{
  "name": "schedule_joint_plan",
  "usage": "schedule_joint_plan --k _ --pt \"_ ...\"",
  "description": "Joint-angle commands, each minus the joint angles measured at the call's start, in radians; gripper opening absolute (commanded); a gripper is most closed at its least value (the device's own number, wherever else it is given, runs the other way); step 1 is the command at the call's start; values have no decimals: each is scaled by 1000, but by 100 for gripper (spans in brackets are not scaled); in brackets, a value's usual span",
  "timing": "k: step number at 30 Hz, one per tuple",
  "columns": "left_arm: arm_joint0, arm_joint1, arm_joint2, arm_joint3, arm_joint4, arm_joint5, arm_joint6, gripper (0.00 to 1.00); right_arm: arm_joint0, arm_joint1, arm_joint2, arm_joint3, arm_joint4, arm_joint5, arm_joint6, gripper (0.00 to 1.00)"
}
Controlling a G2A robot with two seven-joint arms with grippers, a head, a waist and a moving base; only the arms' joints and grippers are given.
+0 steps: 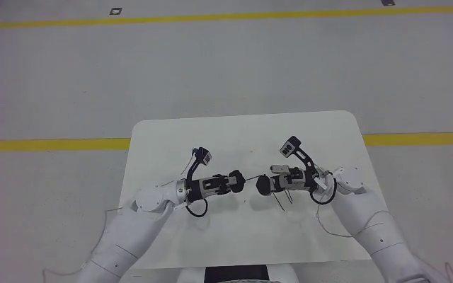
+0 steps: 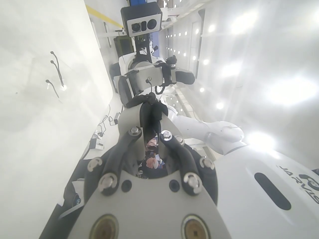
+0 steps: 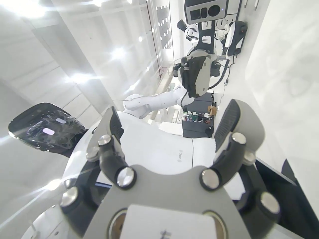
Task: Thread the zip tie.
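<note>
Desk (image 1: 311, 134): carries all items.
Left gripper (image 1: 242, 182): above the desk's middle, just left of centre, pointing right.
Right gripper (image 1: 260, 185): just beside it on the right, pointing left, the two tips facing, apart.
Zip tie (image 1: 252, 176): pinched between the left gripper's fingers (image 2: 129, 123), running across the gap toward the right gripper.
Spare zip ties (image 2: 56, 74): three, lying flat on the desk, side by side, below the right gripper, on the robot's side of it.

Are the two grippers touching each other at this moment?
Apart. In the top view bare table shows between the left gripper, shut on the zip tie, and the right gripper; the right wrist view shows the left one well beyond its open fingers.
</note>
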Motion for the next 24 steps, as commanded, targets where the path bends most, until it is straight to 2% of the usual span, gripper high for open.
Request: schedule_joint_plan --k 1,10,19,20,21,23,24 --pt "0 0 0 0 0 0 0 0 0 0 1 1 1 1 0 100" --pt "0 0 0 0 0 0 0 0 -7 -2 -3 0 -7 6 -36 100" --pt "0 0 0 0 0 0 0 0 -1 3 22 45 26 -32 0 100" --pt "0 0 0 0 0 0 0 0 -1 3 21 45 27 -36 0 89" --pt "0 0 0 0 0 0 0 0 -1 5 20 45 27 -41 0 82" --pt "0 0 0 0 0 0 0 0 -1 6 14 47 28 -42 0 55" --pt "0 0 0 0 0 0 0 0 0 7 11 48 29 -44 0 48"
